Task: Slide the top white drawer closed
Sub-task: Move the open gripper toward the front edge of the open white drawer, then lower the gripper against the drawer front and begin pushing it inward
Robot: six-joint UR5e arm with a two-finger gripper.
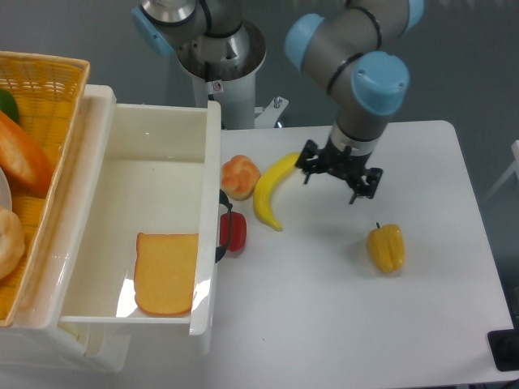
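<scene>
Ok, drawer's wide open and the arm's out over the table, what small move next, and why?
Probably carry the gripper left and down toward the front panel of the top white drawer, near its black handle. The drawer stands pulled fully out with a bread slice inside, and the gripper hangs to the right of the banana, well short of the panel. Mind the red fruit beside the handle.

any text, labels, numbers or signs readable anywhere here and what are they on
No text can be read anywhere in this view.
Small red and white sticker on the robot base column: a sign of some sort, too small and blurred to read.
The top white drawer, the gripper, the banana and the table show no lettering.
</scene>
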